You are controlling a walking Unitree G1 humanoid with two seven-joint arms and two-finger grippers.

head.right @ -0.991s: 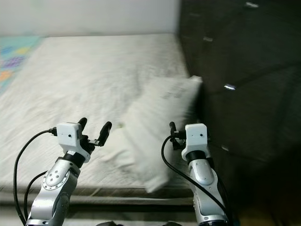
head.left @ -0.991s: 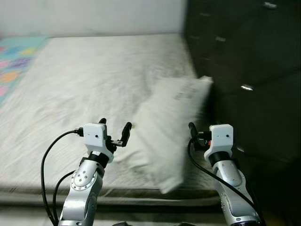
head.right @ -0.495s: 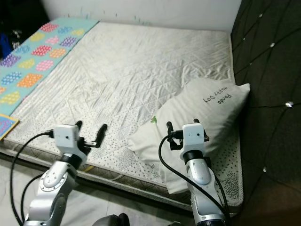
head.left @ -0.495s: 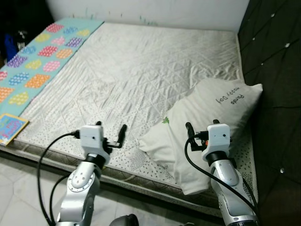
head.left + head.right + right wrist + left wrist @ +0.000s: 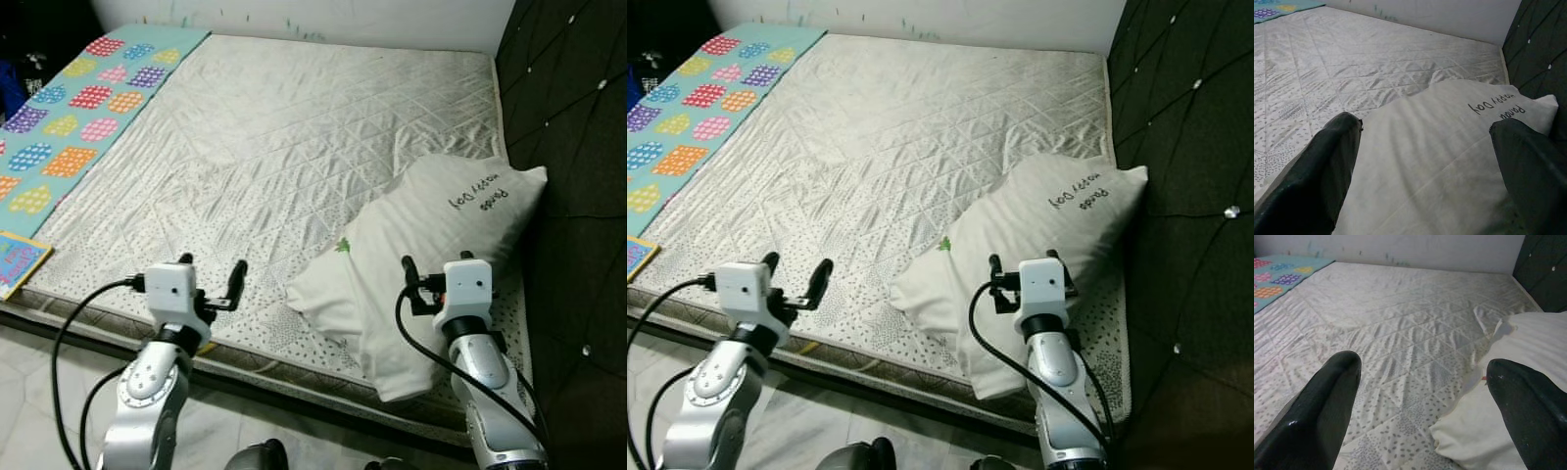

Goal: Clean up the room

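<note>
A white pillow (image 5: 392,245) with dark lettering lies crumpled on the right side of the grey quilted mattress (image 5: 294,127), close to the dark headboard. My right gripper (image 5: 429,270) hovers open just over the pillow's near end; in the right wrist view its fingers (image 5: 1332,161) stand wide apart with the pillow (image 5: 1440,147) between and below them. Open too, my left gripper (image 5: 212,270) hangs over the mattress's near edge, left of the pillow. From the left wrist the pillow (image 5: 1474,431) shows by one fingertip. Neither gripper holds anything.
A dark padded headboard (image 5: 578,117) rises along the right. A turquoise blanket (image 5: 69,108) with coloured patches covers the mattress's far left side. A colourful book (image 5: 15,262) lies at the left edge. Pale tiled floor (image 5: 39,392) runs in front of the mattress.
The camera has swung from a blurred close look at the pillow to a sharper, wider look over the bed. Both arms have moved and sunk slightly with fingers still open.
</note>
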